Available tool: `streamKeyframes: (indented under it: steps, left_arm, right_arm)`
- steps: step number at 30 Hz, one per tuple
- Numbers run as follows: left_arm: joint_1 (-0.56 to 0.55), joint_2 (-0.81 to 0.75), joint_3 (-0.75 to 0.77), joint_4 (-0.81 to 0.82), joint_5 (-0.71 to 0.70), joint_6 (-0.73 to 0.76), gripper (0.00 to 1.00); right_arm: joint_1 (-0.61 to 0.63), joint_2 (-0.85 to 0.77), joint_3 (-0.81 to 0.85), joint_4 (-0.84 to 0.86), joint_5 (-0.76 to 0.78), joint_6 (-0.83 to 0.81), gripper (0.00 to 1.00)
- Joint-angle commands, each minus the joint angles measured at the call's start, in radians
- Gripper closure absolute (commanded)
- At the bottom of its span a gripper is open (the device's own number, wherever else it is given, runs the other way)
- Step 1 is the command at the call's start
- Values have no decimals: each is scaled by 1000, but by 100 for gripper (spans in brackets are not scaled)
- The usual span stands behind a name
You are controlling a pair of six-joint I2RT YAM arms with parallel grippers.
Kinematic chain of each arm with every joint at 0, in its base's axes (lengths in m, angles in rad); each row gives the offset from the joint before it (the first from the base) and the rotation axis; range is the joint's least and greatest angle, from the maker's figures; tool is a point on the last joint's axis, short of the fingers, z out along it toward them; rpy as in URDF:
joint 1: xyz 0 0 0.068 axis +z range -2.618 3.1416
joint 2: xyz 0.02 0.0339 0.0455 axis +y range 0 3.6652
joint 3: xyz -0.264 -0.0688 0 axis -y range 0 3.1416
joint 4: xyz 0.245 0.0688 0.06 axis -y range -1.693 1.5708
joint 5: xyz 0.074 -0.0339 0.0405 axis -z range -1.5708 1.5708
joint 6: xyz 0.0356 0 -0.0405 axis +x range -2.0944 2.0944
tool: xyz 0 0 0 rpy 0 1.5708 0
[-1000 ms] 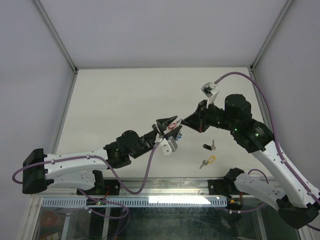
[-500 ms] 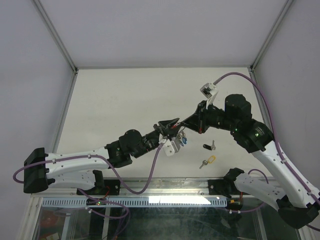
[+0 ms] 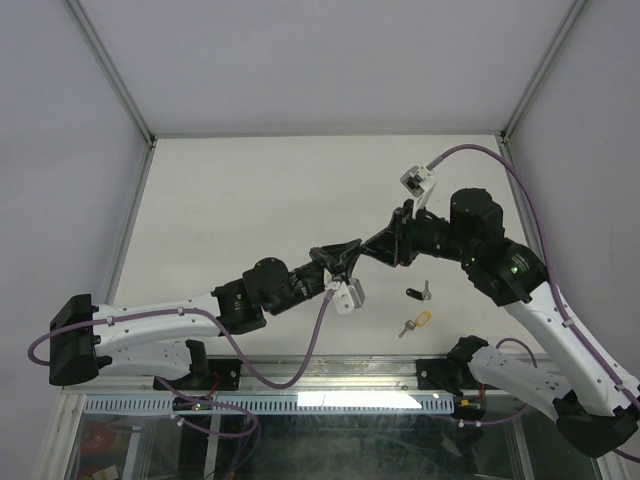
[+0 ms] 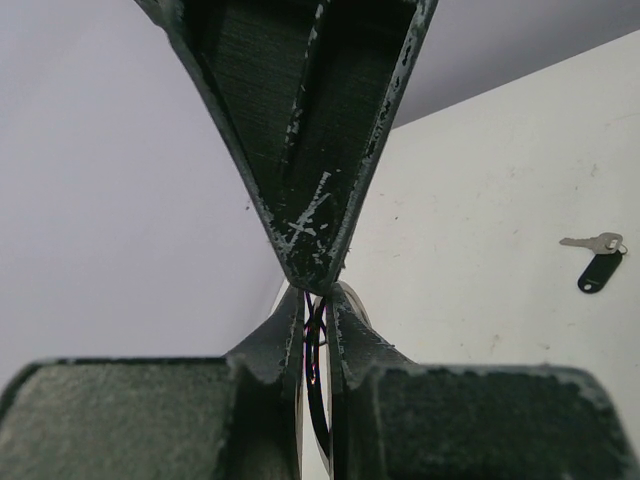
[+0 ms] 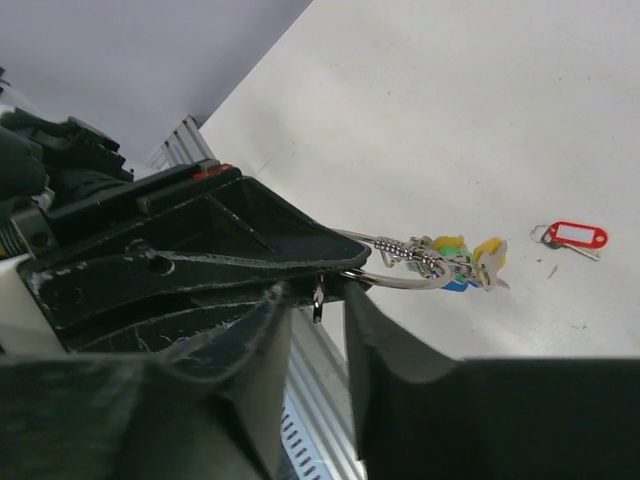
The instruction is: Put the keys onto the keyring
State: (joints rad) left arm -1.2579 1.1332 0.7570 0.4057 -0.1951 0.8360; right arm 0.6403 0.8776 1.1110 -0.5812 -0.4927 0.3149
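Observation:
My left gripper (image 3: 343, 254) is shut on the thin silver keyring (image 5: 400, 283), raised above the table's middle. The wire runs between its jaws in the left wrist view, at the left gripper (image 4: 316, 300). Yellow, green and blue keys (image 5: 455, 262) hang bunched on the ring's far side. My right gripper (image 3: 367, 246) meets the left tip to tip; in its own view the right gripper (image 5: 315, 290) stands slightly open, with a small end of the wire in the gap. A black-headed key (image 3: 418, 292) and a yellow-headed key (image 3: 415, 322) lie loose on the table.
A red-tagged key (image 5: 572, 236) lies on the white table (image 3: 240, 200) beyond the ring. The black key (image 4: 598, 262) shows at the right of the left wrist view. A metal rail (image 3: 330, 365) runs along the near edge. Grey walls enclose the table.
The left gripper stayed at the right gripper's tip and closed on the keyring. The right gripper's jaws parted a little. The hanging keys no longer show from above.

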Motion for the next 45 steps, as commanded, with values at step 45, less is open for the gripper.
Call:
streamKeyframes:
  steps: [45]
  left_arm:
    - [-10,-107,4,-116,-74,482,100]
  right_arm:
    - [6,-233,-73,175,463,-24,60]
